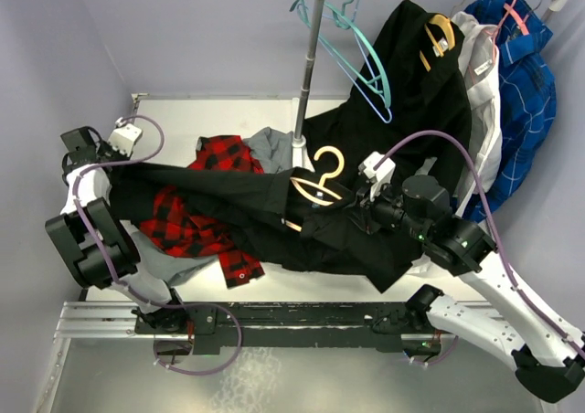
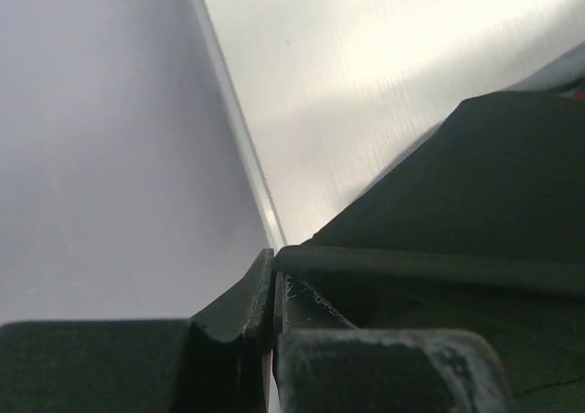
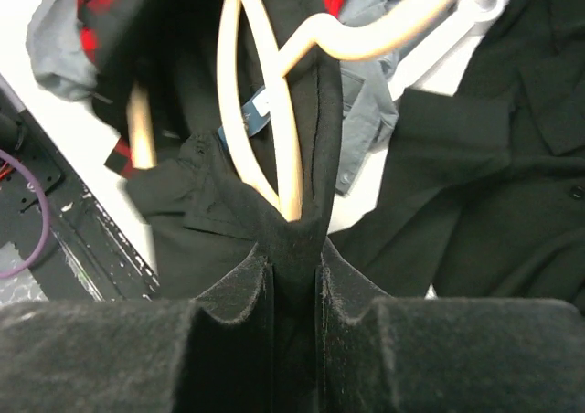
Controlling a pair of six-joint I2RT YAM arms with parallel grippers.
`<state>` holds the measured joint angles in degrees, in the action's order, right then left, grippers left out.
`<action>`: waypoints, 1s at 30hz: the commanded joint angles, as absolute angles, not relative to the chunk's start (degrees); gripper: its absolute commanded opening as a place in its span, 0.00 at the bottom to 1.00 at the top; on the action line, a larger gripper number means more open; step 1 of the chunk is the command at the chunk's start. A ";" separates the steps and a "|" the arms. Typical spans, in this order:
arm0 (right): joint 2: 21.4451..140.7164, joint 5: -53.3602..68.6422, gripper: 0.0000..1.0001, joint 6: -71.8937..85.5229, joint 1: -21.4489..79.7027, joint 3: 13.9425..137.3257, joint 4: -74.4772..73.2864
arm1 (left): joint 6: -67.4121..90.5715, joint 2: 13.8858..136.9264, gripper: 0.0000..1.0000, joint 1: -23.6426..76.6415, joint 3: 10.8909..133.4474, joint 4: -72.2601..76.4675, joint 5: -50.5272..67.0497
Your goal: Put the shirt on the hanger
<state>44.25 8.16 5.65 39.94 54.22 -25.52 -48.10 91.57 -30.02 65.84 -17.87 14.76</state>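
The black shirt is stretched across the table between my two grippers. My left gripper is shut on one end of it; in the left wrist view the jaws pinch a black fabric edge. My right gripper is shut on a fold of the shirt, with its jaws clamped on the cloth. The tan wooden hanger lies partly inside the shirt just ahead of the right gripper, its hook pointing up. In the right wrist view the hanger runs along the pinched fold, beside a small pale neck label.
A red-and-black plaid shirt and grey cloth lie under the black shirt. A rail pole stands mid-table with teal hangers. A longer black garment and a blue shirt hang at the right.
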 commanded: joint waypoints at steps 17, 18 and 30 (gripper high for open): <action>38.60 -3.13 0.00 4.08 39.15 60.43 -31.95 | -48.80 76.24 0.99 -16.44 88.26 -60.17 54.61; 38.75 -4.19 0.00 5.71 39.13 60.69 -32.79 | -44.98 74.84 0.99 -13.01 89.08 -58.67 54.82; 41.91 -10.14 0.00 24.34 39.16 63.81 -38.11 | -15.81 77.71 0.99 29.46 92.47 -41.02 30.96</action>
<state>44.12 -8.62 17.39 39.31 66.08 -42.15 -22.24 74.06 13.78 94.45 -45.87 46.33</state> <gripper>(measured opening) 0.175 0.989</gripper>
